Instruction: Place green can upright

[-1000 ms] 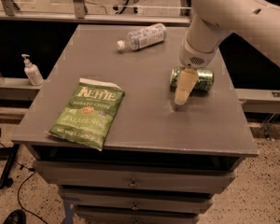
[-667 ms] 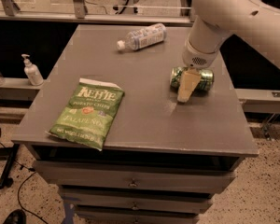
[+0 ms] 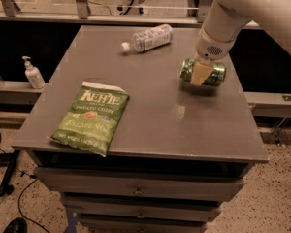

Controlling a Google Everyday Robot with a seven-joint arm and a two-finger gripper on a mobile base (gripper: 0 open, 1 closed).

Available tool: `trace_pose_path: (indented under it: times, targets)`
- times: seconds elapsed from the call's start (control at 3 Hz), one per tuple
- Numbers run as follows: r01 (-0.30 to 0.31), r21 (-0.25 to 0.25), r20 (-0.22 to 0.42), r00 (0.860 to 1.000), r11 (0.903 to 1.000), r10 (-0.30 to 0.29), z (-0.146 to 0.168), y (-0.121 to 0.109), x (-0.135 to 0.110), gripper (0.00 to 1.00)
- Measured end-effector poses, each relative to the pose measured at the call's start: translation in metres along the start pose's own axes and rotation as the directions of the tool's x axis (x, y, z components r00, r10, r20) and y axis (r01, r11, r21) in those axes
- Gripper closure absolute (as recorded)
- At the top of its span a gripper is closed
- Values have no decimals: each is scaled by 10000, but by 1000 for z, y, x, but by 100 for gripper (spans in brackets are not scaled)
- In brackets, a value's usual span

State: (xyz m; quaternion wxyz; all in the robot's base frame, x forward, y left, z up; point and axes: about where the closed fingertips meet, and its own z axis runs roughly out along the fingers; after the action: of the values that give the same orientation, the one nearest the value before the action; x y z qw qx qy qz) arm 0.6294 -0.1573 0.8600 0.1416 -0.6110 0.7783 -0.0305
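The green can [image 3: 216, 74] is on its side at the right of the grey table [image 3: 155, 115]. My gripper [image 3: 200, 77] comes down from the white arm at the upper right and is closing on the can's middle. One pale finger [image 3: 199, 73] crosses the front of the can; the other is hidden behind it.
A clear plastic water bottle [image 3: 148, 38] lies on its side at the back of the table. A flat green chip bag [image 3: 91, 117] lies at the front left. A white pump bottle [image 3: 33, 74] stands on a ledge left of the table.
My gripper has closed in on the can. The bottle and chip bag have not moved.
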Motion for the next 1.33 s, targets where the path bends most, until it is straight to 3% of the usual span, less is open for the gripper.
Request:
trace_pose_path:
  times: [0.33, 0.67, 1.0, 1.33]
  targets:
    - [-1, 139, 772, 9970, 9999, -10, -39, -9, -7, 87]
    - [-72, 180, 2515, 9679, 9998, 24, -68, -17, -18, 100]
    - [-363, -149, 4790, 8770, 9992, 390, -81, -16, -27, 100]
    - [-420, -691, 6925, 7172, 9967, 782, -96, -10, -53, 100]
